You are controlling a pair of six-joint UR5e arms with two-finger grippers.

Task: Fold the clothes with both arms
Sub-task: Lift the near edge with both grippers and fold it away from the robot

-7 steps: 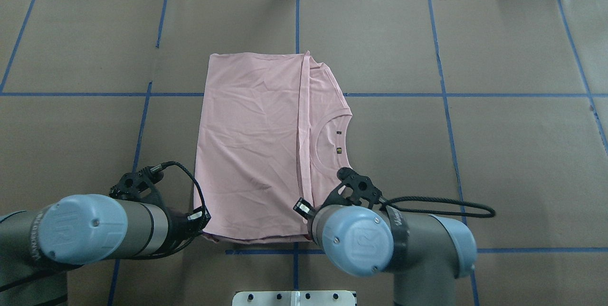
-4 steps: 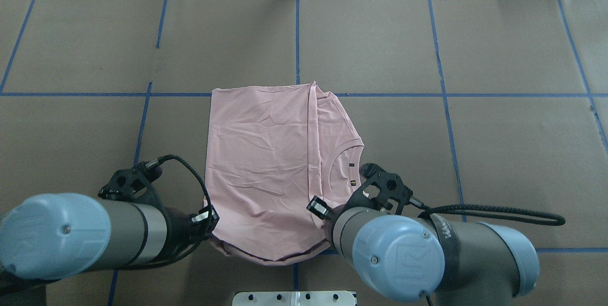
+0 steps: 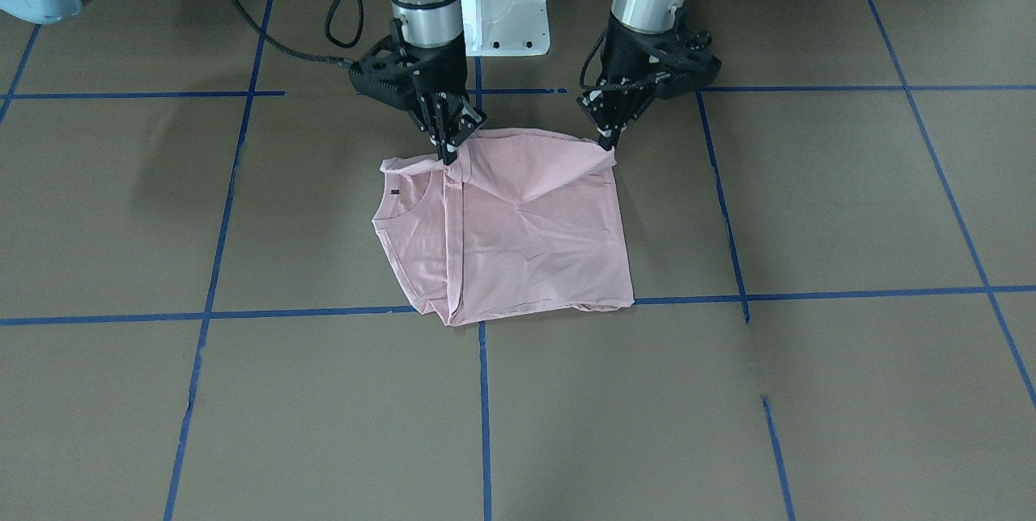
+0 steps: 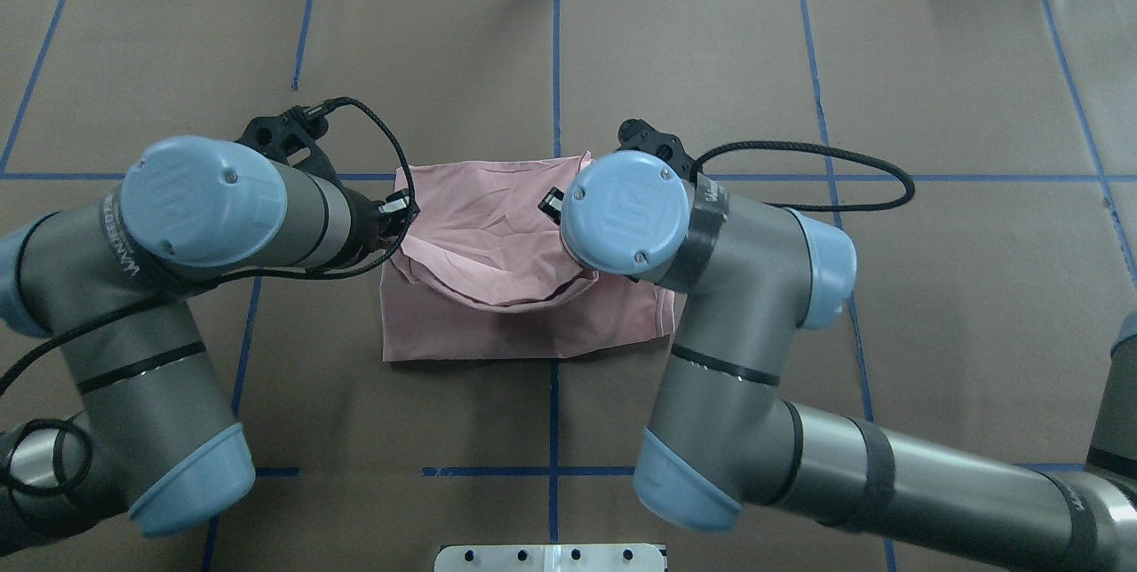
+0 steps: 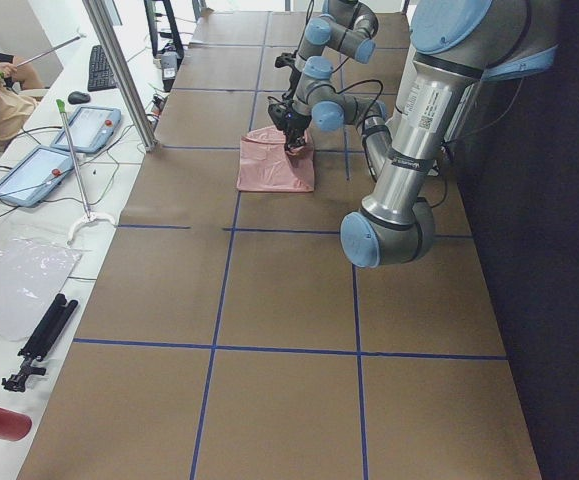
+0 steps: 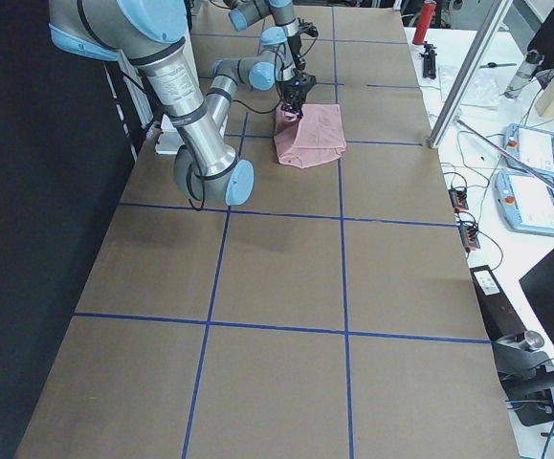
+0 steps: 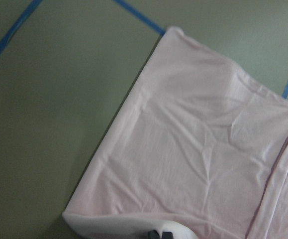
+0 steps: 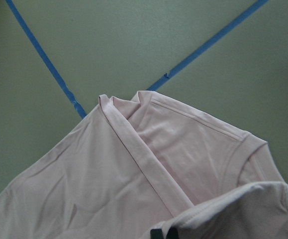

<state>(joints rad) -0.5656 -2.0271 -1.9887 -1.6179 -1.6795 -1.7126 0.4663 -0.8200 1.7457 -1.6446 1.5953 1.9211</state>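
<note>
The pale pink T-shirt (image 3: 534, 238) lies partly folded on the brown table (image 3: 243, 408). The bulk of it rests flat below and just beyond the 2 grippers, and one edge is raised off the surface. The left gripper (image 3: 607, 139) is pinched tight on one raised corner. The right gripper (image 3: 447, 150) is clamped on the fabric at the other end of that edge, with the neckline just outside it. Between the 2 grippers the lifted cloth sags in a shallow curve, and a crease runs from the left gripper down into the flat part.

The shirt looks light, thin and limp, so it has no stiffness of its own. Any unsupported span will probably droop and drag, and several layers are pinched together. The best holds seem to be where the grippers are now, at the 2 ends of the edge, kept level and apart so the span stays taut.
</note>
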